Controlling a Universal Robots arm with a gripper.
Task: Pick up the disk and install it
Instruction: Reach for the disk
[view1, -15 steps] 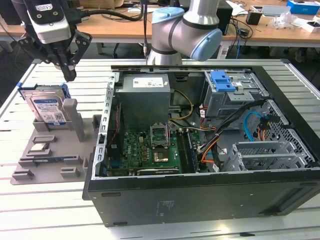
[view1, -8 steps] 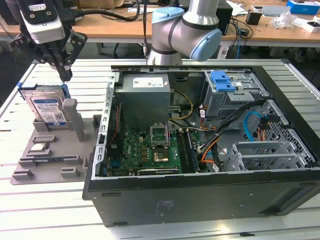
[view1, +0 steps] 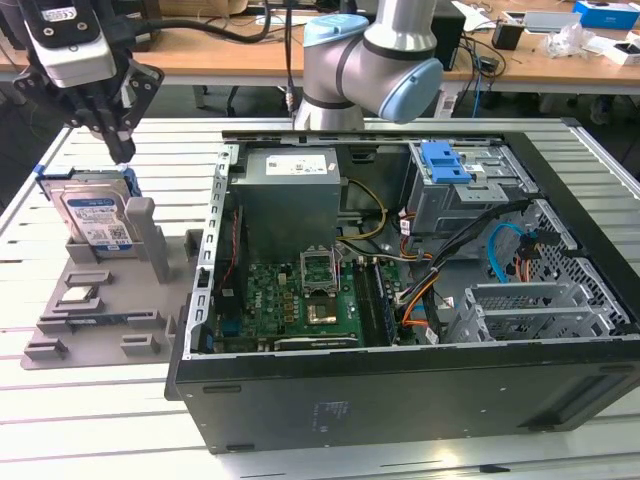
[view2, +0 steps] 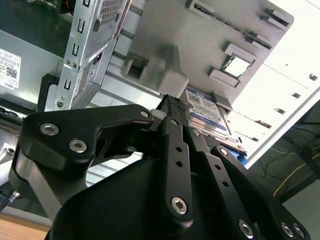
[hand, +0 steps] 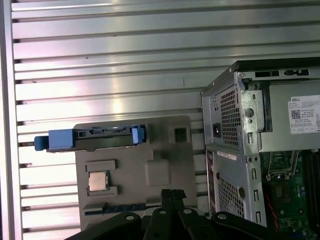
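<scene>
Disk (view1: 95, 215) — glossy metal, blue plastic carrier

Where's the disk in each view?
Exterior view: the disk stands upright on the gray tray, at the exterior view's left.
Second wrist view: its label faces the camera, beyond the tray's post.
First wrist view: the disk sits edge-on along the tray's edge.
Shared landmark: the processor chip on that tray.

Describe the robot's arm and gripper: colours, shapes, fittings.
The arm has round silver-grey segments with light blue joint caps. In the second wrist view the gripper is black: flat linkage bars pinned with silver screws, narrowing to slim fingers with textured tips. In the exterior view a grey boxy unit sits above it.
</scene>
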